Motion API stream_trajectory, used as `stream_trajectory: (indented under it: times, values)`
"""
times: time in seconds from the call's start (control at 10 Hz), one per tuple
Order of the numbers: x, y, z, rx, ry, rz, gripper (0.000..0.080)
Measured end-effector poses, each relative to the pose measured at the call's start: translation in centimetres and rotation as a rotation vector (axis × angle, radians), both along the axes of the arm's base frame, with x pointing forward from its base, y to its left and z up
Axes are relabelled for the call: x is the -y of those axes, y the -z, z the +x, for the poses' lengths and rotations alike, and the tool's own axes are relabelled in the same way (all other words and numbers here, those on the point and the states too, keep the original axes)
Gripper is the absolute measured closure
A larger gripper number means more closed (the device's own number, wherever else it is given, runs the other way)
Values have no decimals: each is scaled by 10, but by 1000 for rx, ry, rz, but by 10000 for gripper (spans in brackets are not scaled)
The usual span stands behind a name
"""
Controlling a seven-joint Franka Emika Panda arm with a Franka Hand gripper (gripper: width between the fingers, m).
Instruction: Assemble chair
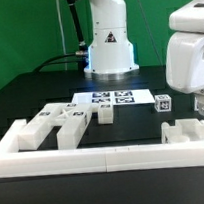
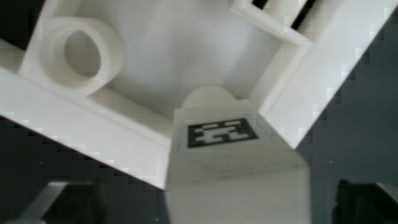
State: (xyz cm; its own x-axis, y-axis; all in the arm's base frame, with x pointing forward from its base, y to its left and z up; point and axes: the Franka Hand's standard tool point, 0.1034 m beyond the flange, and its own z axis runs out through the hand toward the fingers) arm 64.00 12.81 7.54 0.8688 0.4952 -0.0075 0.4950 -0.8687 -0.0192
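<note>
Plainly the pincer (image 1: 200,109) hangs low at the exterior view's right. Through the wrist camera its fingers (image 2: 57,203) look spread, one on each side of a tagged chair piece (image 2: 222,150) with dark gaps between, so as far as I can see nothing is pinched yet. That piece stands upright in the corner of a framed chair part (image 2: 71,60) with a round hole, just behind the border rail (image 1: 55,159), lower right in the exterior frame. To my eye the step is the grasp: centre the jaws on the piece's flat sides, square to them, and close slowly so it does not skid or twist against its neighbour. The other loose chair pieces (image 1: 72,125) sit at the exterior view's left, near the marker board (image 1: 115,97).
</note>
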Motion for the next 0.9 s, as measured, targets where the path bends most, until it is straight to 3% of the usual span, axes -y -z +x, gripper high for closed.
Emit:
stream_trajectory:
  times: [0.1,0.2,0.3,0.9]
  values:
    - [0,0,0,-1,15,0,283]
    - [0,0,0,-1,25,0,422]
    - [0,1,0,-1,45,0,512]
    - [1,2,1,-22,674,12,511]
